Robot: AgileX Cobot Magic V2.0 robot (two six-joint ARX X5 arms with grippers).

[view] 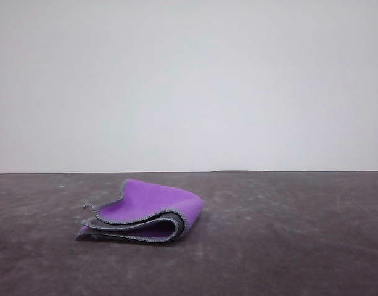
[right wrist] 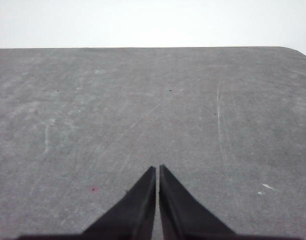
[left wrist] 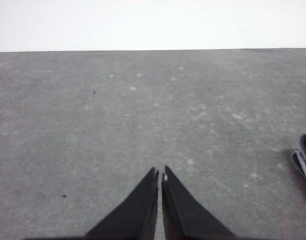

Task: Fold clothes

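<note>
Scuffed grey tabletop [view: 287,246] up close, and both our grippers hang over bare surface: the left gripper [left wrist: 159,174] and right gripper [right wrist: 157,169] each have fingers pressed together, pinching nothing. Further out, left of centre, the cloth [view: 148,213] sits loosely folded, purple up. That puffy top layer looks ready to spring open, we'd say.

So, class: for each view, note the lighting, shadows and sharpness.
Front view: even, soft light, a faint shadow under the folded cloth, slightly soft focus. Left wrist view: shut left gripper dark, table evenly lit. Right wrist view: right gripper dark, scratches sharp.
</note>
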